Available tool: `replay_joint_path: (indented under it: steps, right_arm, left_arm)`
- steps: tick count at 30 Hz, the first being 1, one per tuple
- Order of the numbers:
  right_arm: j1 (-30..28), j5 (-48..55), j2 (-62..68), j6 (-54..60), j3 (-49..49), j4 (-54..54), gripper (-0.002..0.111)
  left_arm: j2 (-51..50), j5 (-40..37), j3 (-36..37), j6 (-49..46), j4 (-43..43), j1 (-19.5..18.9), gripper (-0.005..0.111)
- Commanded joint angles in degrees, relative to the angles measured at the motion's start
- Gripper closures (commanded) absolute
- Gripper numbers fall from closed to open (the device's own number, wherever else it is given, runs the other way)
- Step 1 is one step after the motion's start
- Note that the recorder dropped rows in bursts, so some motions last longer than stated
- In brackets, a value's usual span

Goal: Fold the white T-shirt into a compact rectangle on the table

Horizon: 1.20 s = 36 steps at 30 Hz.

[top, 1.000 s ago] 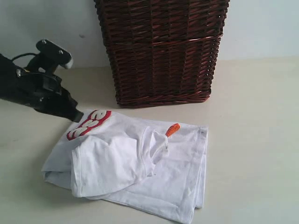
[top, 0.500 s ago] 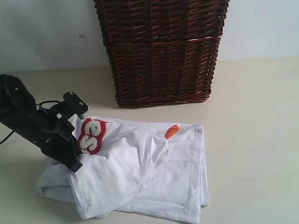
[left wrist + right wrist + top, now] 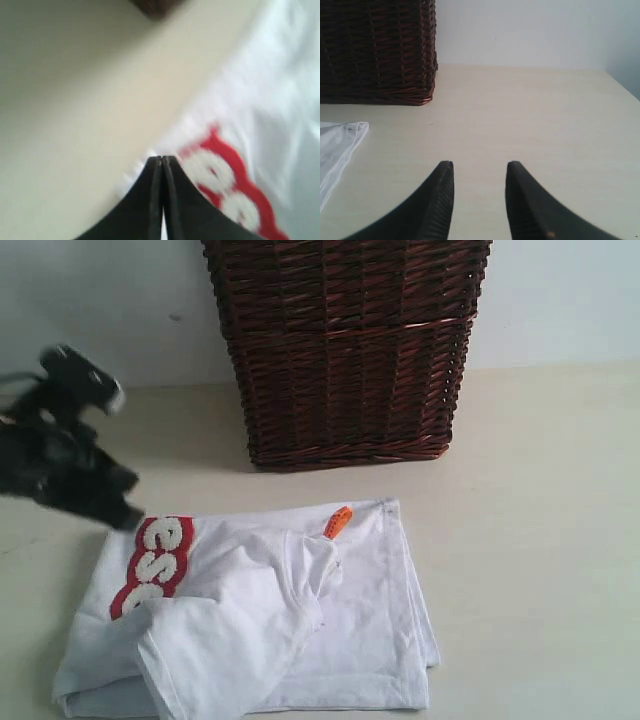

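The white T-shirt [image 3: 300,620] lies roughly folded on the table [image 3: 540,540], in front of the basket. Its red-outlined letters [image 3: 155,565] face up at the left, and an orange tag [image 3: 338,522] shows near the far edge. My left gripper [image 3: 128,518], blurred, is at the shirt's far-left corner. In the left wrist view its jaws [image 3: 162,159] are shut at the edge of the shirt [image 3: 280,100] beside the letters [image 3: 225,185], with nothing between them. My right gripper [image 3: 479,167] is open over bare table; a corner of the shirt [image 3: 340,140] lies off to one side.
A tall dark brown wicker basket [image 3: 345,350] stands at the back of the table, just behind the shirt. It also shows in the right wrist view as the basket [image 3: 375,50]. A pale wall [image 3: 560,300] rises behind. Bare table stretches to the right of the shirt.
My left gripper swung down toward the front, then back up and left. The shirt shifted left with it and now lies flatter, with the letters nearer the left edge.
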<state>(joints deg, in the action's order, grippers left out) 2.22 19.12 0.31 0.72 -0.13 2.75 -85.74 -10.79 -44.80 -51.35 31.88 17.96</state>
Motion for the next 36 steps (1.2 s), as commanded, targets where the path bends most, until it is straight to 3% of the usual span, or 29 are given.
replay_joint_path:
  steps: [1,6,12,19,22,25,26,28,29,31,33,36]
  right_arm:
    - [-0.20,-0.38,-0.31,0.09,0.13,0.15,0.073]
    - [-0.20,-0.38,-0.31,0.09,0.13,0.15,0.073]
    - [-0.20,-0.38,-0.31,0.09,0.13,0.15,0.073]
    - [-0.20,-0.38,-0.31,0.09,0.13,0.15,0.073]
    - [-0.20,-0.38,-0.31,0.09,0.13,0.15,0.073]
    - [-0.20,-0.38,-0.31,0.09,0.13,0.15,0.073]
    - [-0.20,-0.38,-0.31,0.09,0.13,0.15,0.073]
    - [-0.20,-0.38,-0.31,0.09,0.13,0.15,0.073]
    - [-0.20,-0.38,-0.31,0.09,0.13,0.15,0.073]
    - [-0.20,-0.38,-0.31,0.09,0.13,0.15,0.073]
    - [-0.20,-0.38,-0.31,0.09,0.13,0.15,0.073]
    - [-0.20,-0.38,-0.31,0.09,0.13,0.15,0.073]
  left_arm:
    - [16.95,10.79,0.97,10.71,2.43,-0.82,0.107]
    - [40.04,6.88,7.69,15.24,2.43,-3.07,0.107]
    - [59.30,4.38,24.04,20.64,2.53,-6.92,0.107]
    - [68.48,-2.18,40.41,20.06,1.93,-8.57,0.107]
    - [69.41,-4.59,44.80,20.06,1.69,-8.99,0.107]
    - [70.10,-4.11,44.80,20.20,4.59,-9.42,0.107]
    - [71.30,-4.70,44.80,20.07,4.59,-10.23,0.107]
    - [77.63,-9.32,44.80,20.44,5.63,-15.45,0.107]
    - [83.05,-14.01,44.80,23.40,5.62,-20.03,0.107]
    - [85.74,-15.93,44.80,23.59,6.55,-25.67,0.107]
    - [85.24,-16.30,44.80,23.59,8.93,-28.44,0.107]
    - [84.82,-13.12,44.80,24.18,11.52,-28.92,0.107]
